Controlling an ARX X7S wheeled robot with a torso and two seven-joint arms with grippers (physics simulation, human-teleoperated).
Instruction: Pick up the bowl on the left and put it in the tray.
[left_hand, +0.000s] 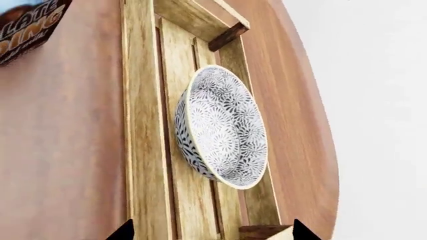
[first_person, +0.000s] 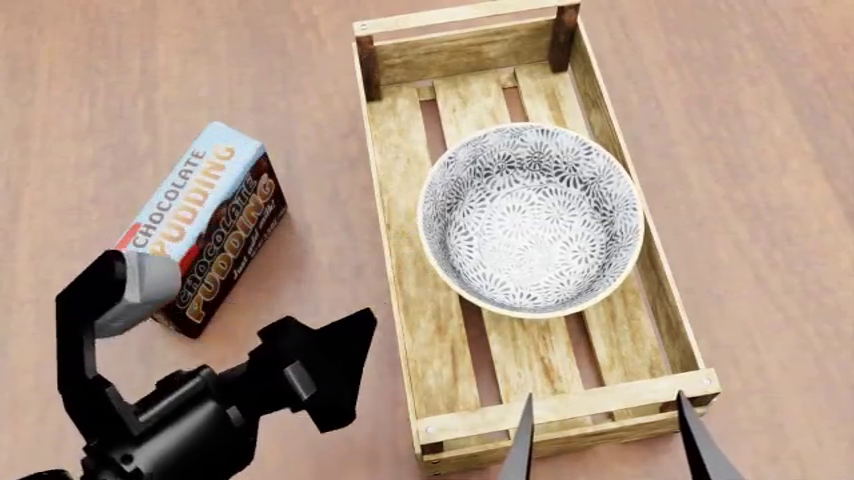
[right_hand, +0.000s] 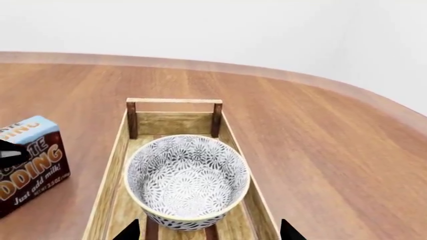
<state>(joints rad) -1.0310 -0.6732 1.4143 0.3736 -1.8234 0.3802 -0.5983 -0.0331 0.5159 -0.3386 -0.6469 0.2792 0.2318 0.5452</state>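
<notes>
Wooden tray (first_person: 400, 260) already holds the bowl (first_person: 531, 215), sitting mid-tray on the slats, both arms clear.
Right gripper (first_person: 607, 440) jaws spread over the tray's near end; left gripper (first_person: 314, 365) jaws: cannot tell. Risk: right retreat clips the near rail, shifting tray toward pudding box (first_person: 200, 225).

Chocolate pudding box (first_person: 200, 228) (standing upright) on wooden table (first_person: 134, 80).
</notes>
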